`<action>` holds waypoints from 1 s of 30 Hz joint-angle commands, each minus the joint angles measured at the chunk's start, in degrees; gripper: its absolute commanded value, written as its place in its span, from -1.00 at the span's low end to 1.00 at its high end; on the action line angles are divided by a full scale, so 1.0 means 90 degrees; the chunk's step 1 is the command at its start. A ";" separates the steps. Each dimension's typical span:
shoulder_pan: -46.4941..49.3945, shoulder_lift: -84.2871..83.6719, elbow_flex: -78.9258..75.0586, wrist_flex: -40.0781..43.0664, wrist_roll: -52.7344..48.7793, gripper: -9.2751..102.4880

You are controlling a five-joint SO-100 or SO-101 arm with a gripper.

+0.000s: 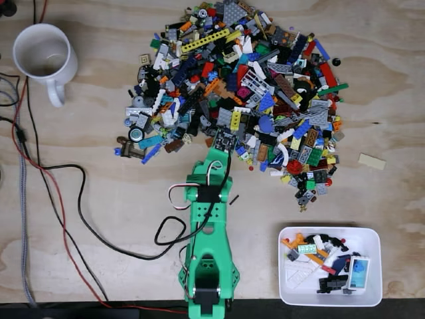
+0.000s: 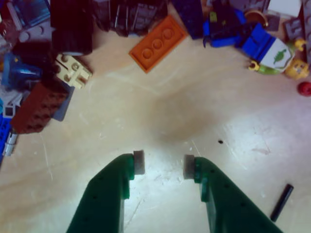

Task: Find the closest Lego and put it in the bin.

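My green gripper [image 2: 164,165] stands open just above the bare wood, with nothing between its grey pads [image 2: 138,162]. Ahead of it in the wrist view lies an orange flat Lego plate [image 2: 158,42] with three studs showing, well apart from the fingertips. A tan piece [image 2: 73,71] and a brown brick [image 2: 39,107] lie to the left. In the fixed view the gripper [image 1: 223,139] sits at the lower edge of the big Lego pile [image 1: 239,86]. The white bin [image 1: 364,242] is at the lower right and holds several pieces.
A white mug [image 1: 43,56] stands at the top left. Black and red cables [image 1: 73,206] run down the left side and loop near the arm's base. A thin black stick [image 2: 282,202] lies right of the fingers. A lone tan piece [image 1: 372,161] lies at the right.
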 commanded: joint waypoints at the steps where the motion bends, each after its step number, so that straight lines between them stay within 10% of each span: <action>1: 0.0332 -0.1094 -0.1465 -0.0342 -0.0186 -0.56; 30: 0.1436 -0.3828 -0.3145 -0.0508 -0.1729 -0.43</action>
